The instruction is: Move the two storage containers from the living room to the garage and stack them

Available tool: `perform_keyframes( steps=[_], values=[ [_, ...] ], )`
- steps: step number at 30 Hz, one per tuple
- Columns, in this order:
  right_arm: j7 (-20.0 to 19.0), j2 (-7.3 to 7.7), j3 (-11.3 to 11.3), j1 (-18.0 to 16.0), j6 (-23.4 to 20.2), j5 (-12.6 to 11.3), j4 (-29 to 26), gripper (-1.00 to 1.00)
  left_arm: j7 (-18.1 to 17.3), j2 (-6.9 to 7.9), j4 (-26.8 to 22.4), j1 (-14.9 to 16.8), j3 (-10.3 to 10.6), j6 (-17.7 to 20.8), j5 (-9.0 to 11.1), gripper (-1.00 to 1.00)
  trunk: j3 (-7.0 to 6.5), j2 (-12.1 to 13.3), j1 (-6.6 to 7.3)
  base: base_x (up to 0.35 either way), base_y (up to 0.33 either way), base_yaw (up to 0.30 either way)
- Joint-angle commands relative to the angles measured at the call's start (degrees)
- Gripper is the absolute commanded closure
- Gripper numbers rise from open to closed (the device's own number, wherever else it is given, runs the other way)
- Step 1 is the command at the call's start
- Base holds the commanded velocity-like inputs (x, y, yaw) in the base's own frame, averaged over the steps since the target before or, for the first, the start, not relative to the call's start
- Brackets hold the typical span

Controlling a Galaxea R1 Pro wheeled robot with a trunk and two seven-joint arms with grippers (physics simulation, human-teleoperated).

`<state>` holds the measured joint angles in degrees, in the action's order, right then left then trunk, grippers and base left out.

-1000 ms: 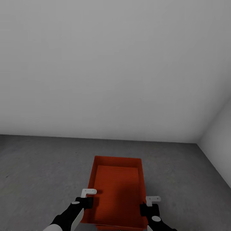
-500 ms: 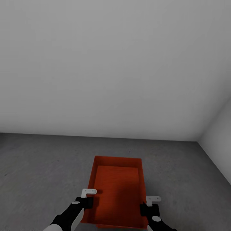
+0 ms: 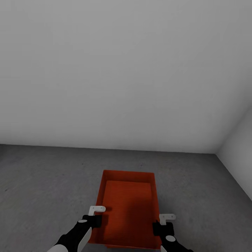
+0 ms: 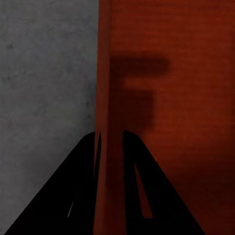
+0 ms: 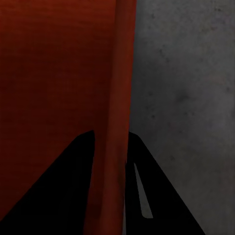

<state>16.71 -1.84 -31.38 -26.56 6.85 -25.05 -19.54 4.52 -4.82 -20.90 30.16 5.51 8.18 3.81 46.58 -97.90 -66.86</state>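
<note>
I count two bins: a sliver of an orange-red one below the near rim of the one I hold, and the held one itself, orange-red and lidless, low in my head view at about 6 o'clock, over the grey concrete floor (image 3: 42, 189) of the garage; whether its base rests on the concrete or hangs just above it I cannot tell. Its near end is just above the lower edge of the view, and the inside shows a paler ribbed bottom with a darker shade toward my side. I have two grippers on it, one per long wall. My left gripper (image 3: 93, 218) sits at the bin's 9 o'clock wall; in the left wrist view the two dark fingers (image 4: 83, 196) straddle the thin wall (image 4: 105, 98), one outside over the concrete and one inside over the ribbed bottom, closed narrowly on it. My right gripper (image 3: 164, 224) sits at the 3 o'clock wall; in the right wrist view the fingers (image 5: 68, 191) likewise stand one on each side of the wall (image 5: 120, 98), pinching it. The fingertips themselves are plain black shapes and their contact with the plastic is hard to make out. A blocky shadow lies on the bin's inner bottom in the left wrist view. Beyond the bin, at 12 o'clock, rises one plain white wall (image 3: 122, 70), and a second white wall (image 3: 241, 157) meets it at a corner around 3 o'clock, cut off by the picture's edge.
</note>
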Motion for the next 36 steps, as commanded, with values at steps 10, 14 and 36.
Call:
perform_keyframes(
  steps=[10,14,36],
  values=[
    [-0.10,-0.01,-0.08,-0.07,0.53,0.17,-0.06,1.00,0.04,-0.06,0.07,-0.02,0.02,0.34,0.33,1.00,0.58,-1.22,-0.65,0.000,0.000,0.000],
    [-0.10,0.00,-0.08,-0.07,0.53,0.17,-0.06,1.00,0.04,-0.02,0.07,-0.02,0.02,0.34,0.33,1.00,1.12,-2.42,-1.31,0.000,0.000,0.000],
    [-0.10,0.00,-0.08,-0.07,0.53,0.17,-0.06,1.00,0.05,-0.01,0.07,-0.02,0.02,0.34,0.33,1.00,2.09,-2.42,-1.31,0.000,0.000,0.000]
  ],
)
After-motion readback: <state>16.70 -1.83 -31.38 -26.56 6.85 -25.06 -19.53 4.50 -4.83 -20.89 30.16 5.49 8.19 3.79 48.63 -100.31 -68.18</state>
